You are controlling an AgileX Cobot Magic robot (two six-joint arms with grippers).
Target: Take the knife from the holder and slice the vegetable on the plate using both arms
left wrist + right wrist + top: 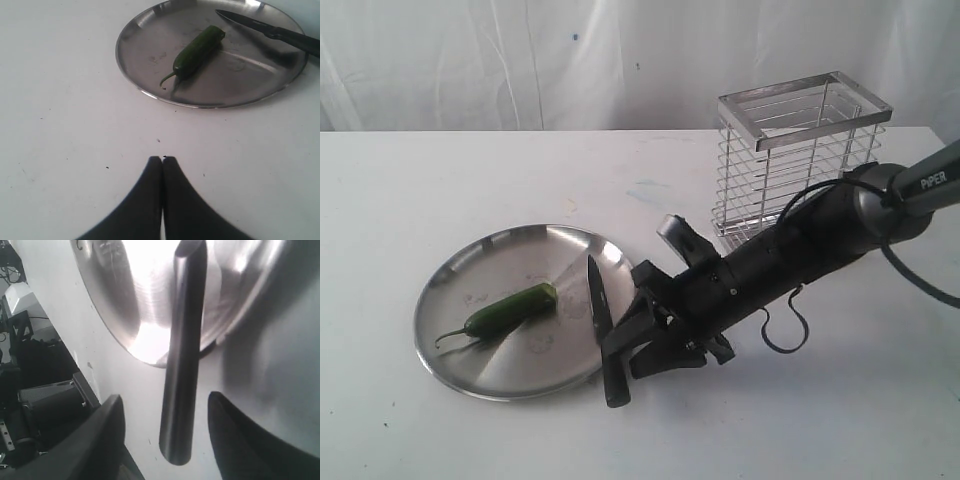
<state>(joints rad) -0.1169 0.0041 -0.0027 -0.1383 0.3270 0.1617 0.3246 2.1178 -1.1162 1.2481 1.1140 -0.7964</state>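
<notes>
Your spread right end effector (164, 407) straddles the slim black knife (182, 350), its long axis running bottom-centre to top-centre; left end effector (162, 167) pressed together.

Looked like a robot lab: white table (420, 180), white sheet backdrop (520, 60), possibly cabled gear (45, 405) past the edge.
</notes>
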